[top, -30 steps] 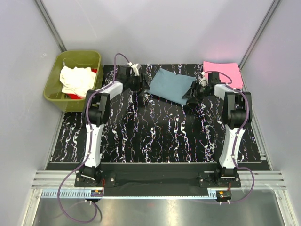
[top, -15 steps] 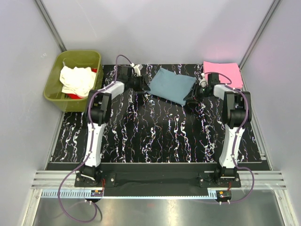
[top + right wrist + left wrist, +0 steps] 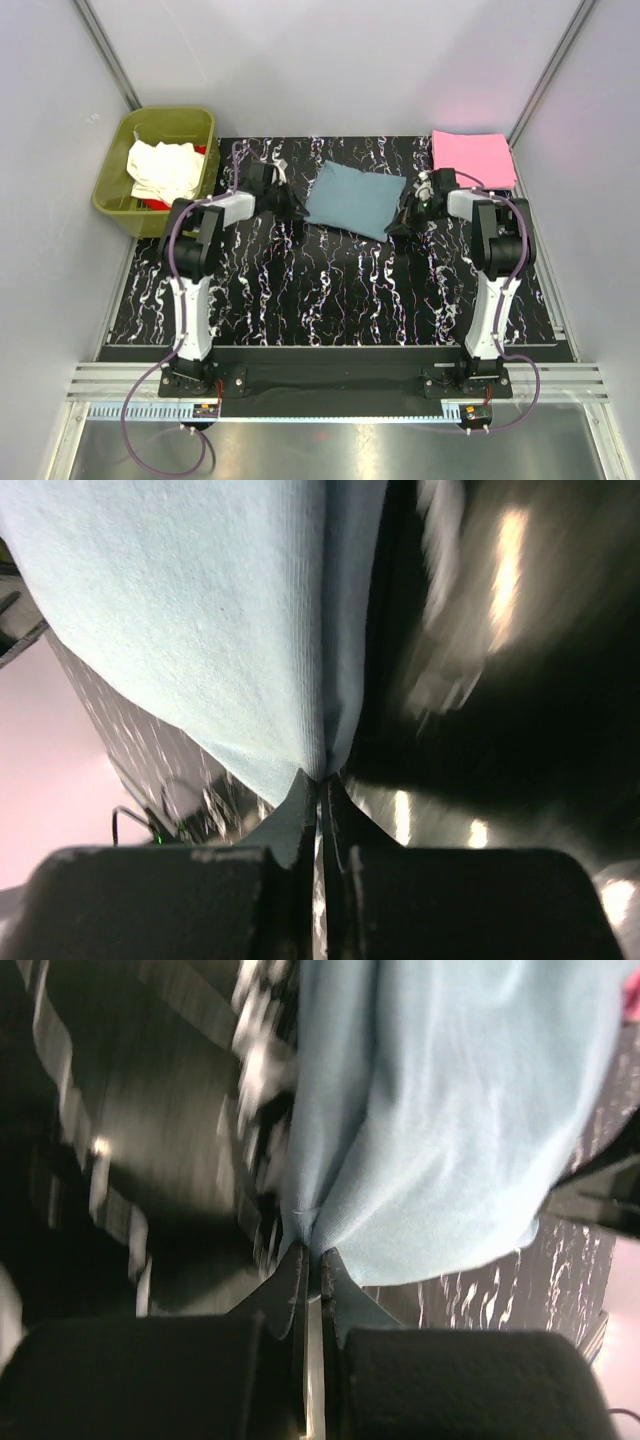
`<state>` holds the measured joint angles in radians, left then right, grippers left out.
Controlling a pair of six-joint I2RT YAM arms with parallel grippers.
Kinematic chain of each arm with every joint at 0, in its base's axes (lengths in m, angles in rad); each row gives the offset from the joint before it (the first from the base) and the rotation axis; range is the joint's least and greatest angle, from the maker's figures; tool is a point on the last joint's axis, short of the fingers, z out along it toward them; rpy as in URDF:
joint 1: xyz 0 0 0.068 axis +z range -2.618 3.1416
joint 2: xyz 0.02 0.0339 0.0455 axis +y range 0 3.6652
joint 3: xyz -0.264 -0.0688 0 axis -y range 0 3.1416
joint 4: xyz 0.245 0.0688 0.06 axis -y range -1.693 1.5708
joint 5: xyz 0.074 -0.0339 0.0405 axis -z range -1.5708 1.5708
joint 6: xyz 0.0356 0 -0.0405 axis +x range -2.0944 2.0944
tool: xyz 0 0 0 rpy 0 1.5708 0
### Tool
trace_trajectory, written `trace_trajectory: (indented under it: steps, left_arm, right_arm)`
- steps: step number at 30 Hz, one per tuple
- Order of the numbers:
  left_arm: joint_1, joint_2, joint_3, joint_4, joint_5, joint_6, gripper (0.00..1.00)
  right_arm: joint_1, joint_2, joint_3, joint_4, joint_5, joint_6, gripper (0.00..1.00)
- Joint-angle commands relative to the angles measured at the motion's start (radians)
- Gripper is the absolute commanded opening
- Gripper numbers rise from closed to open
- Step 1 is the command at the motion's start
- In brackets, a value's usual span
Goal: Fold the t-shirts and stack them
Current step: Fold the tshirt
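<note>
The dusty blue-grey t-shirt lies folded at the upper centre of the black marbled table. The left gripper is pinched tight on its left edge, and the right gripper is pinched tight on its right edge. A folded pink t-shirt sits at the upper right. At the upper left, a cream-white t-shirt lies over a red one inside the olive-green tub.

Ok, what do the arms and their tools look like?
The left arm and right arm match: white links between black joint housings, with purple cabling looping along each from its base. The left tool and right tool each have a black body and two dark fingers tapering to thin tips.
</note>
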<state>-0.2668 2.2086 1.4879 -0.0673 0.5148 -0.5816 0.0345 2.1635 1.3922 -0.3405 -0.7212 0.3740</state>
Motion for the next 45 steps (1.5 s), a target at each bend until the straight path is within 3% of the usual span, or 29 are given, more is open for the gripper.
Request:
trace_trajectory:
  steps: [1, 2, 5, 6, 8, 11, 12, 15, 17, 19, 22, 28, 35, 41, 45]
  left_arm:
    - [-0.017, -0.157, -0.209, -0.082, -0.148, -0.085, 0.0]
    - [-0.017, -0.231, -0.332, -0.065, -0.159, -0.093, 0.0]
    - [-0.018, -0.315, -0.458, -0.058, -0.185, -0.109, 0.0]
    - [-0.018, -0.328, -0.477, -0.057, -0.164, -0.112, 0.04]
    - [-0.023, -0.375, -0.531, -0.043, -0.141, -0.122, 0.34]
    - [-0.04, -0.446, -0.532, -0.077, -0.148, -0.091, 0.59]
    - [-0.041, -0.455, -0.508, -0.106, -0.16, -0.069, 0.62]
    - [-0.04, -0.429, -0.329, -0.254, -0.245, 0.049, 0.68]
    - [-0.04, -0.341, -0.162, -0.313, -0.282, 0.147, 0.69]
    - [-0.028, -0.261, 0.016, -0.367, -0.214, 0.23, 0.69]
    - [-0.025, -0.121, 0.179, -0.385, -0.13, 0.294, 0.69]
    - [-0.018, 0.104, 0.464, -0.506, -0.09, 0.387, 0.7]
    - [-0.017, 0.172, 0.502, -0.434, -0.028, 0.439, 0.72]
    - [-0.017, 0.207, 0.534, -0.382, 0.002, 0.454, 0.72]
    - [-0.017, 0.23, 0.548, -0.352, 0.028, 0.448, 0.7]
  right_arm:
    - [0.065, -0.135, -0.116, -0.081, 0.064, 0.006, 0.0]
    - [0.07, -0.16, -0.149, -0.08, 0.089, 0.009, 0.03]
    - [0.081, -0.249, -0.274, -0.04, 0.083, 0.025, 0.11]
    - [0.085, -0.264, -0.309, -0.023, 0.083, 0.022, 0.15]
    - [0.087, -0.292, -0.326, -0.011, 0.083, 0.019, 0.27]
    - [0.085, -0.309, -0.322, -0.038, 0.098, 0.016, 0.53]
    - [0.085, -0.315, -0.306, -0.043, 0.101, 0.011, 0.62]
    - [0.079, -0.329, -0.254, -0.06, 0.149, -0.006, 0.66]
    - [0.07, -0.297, -0.219, -0.06, 0.154, -0.017, 0.67]
    - [0.059, -0.256, -0.17, -0.043, 0.143, -0.03, 0.66]
    - [0.045, -0.197, -0.093, -0.035, 0.137, -0.055, 0.66]
    - [0.009, -0.099, 0.037, -0.035, 0.103, -0.069, 0.64]
    - [-0.002, 0.016, 0.139, -0.019, 0.037, -0.113, 0.61]
    - [-0.005, 0.081, 0.209, -0.005, 0.005, -0.104, 0.47]
    - [-0.007, 0.09, 0.22, 0.023, -0.003, -0.087, 0.43]
